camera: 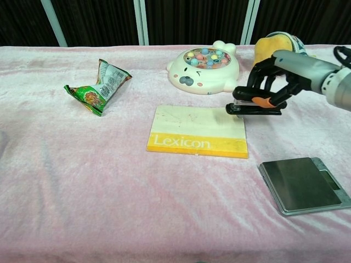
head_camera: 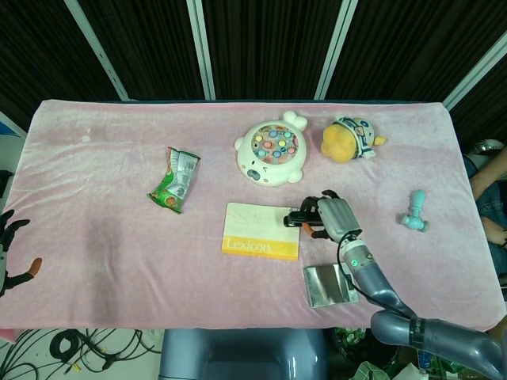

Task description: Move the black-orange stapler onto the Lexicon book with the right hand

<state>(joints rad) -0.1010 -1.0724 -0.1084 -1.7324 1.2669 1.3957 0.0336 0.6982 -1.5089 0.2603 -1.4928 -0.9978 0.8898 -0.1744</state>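
Observation:
The black-orange stapler [camera: 253,106] [head_camera: 302,221] hangs in the air, held level by my right hand [camera: 271,82] [head_camera: 331,217]. It sits just above the right edge of the Lexicon book [camera: 197,131] [head_camera: 261,230], a cream and yellow book lying flat at the table's middle. The stapler's nose reaches over the book's top right corner. My left hand [head_camera: 9,252] shows only at the far left edge of the head view, off the table, with nothing in it and its fingers apart.
A silver scale [camera: 304,184] lies front right of the book. Behind the book stand a white fishing-game toy [camera: 204,68] and a yellow plush [camera: 278,53]. A green snack bag [camera: 100,85] lies to the left. A teal toy [head_camera: 414,210] rests far right.

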